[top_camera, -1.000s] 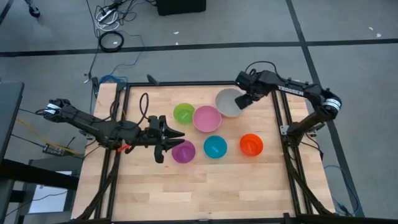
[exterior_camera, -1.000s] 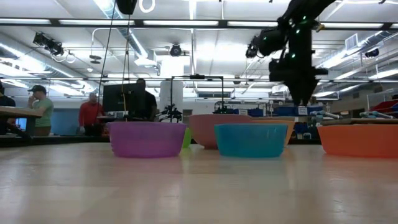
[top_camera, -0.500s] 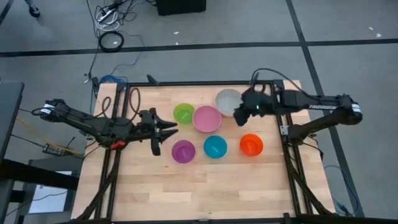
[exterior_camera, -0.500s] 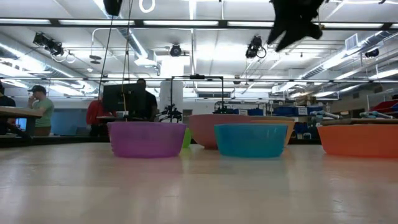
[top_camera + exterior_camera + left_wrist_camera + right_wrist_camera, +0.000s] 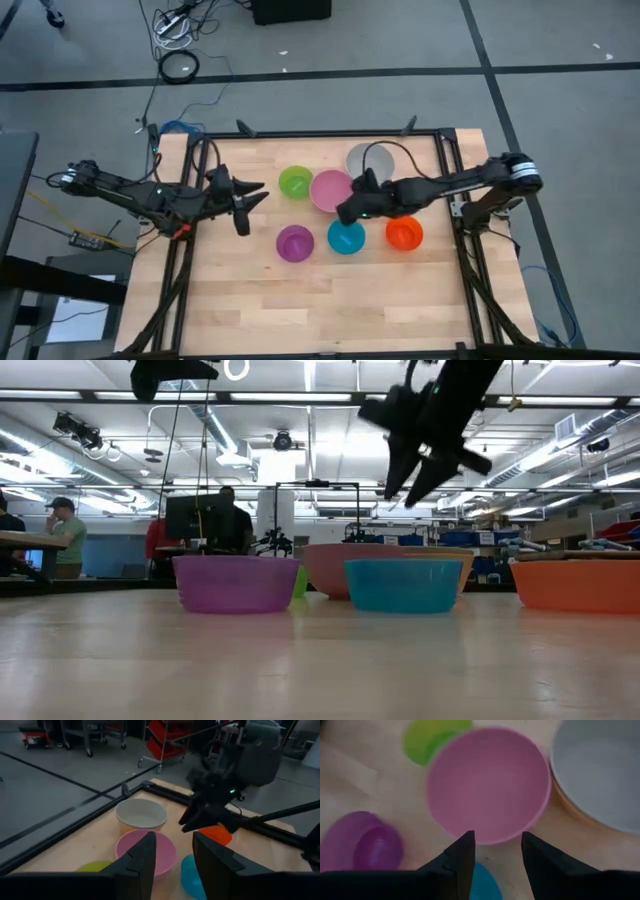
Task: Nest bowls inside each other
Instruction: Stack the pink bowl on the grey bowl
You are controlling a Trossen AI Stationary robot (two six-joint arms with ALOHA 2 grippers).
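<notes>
Six bowls stand upright on the wooden table (image 5: 250, 300): lime green (image 5: 295, 183), pink (image 5: 332, 190) and grey-white (image 5: 368, 160) in the far row, purple (image 5: 295, 243), blue (image 5: 346, 238) and red-orange (image 5: 404, 233) in the near row. An orange rim (image 5: 572, 812) shows under the grey-white bowl (image 5: 600, 770). My right gripper (image 5: 345, 212) hangs open above the gap between the pink bowl (image 5: 487, 782) and the blue one, slanting down and holding nothing. My left gripper (image 5: 250, 203) is open and in the air, left of the green and purple bowls.
A black metal frame (image 5: 320, 133) runs along the table's far edge and sides. The near half of the table is bare wood. Beyond the table, the low view shows people (image 5: 68, 535) and workshop racks in the room.
My right gripper has swung from above the grey-white bowl at the far right toward the table's left and near side, turning as it went, and now hangs by the pink bowl's near rim. My left gripper has drawn back toward the left edge. No bowl has moved.
</notes>
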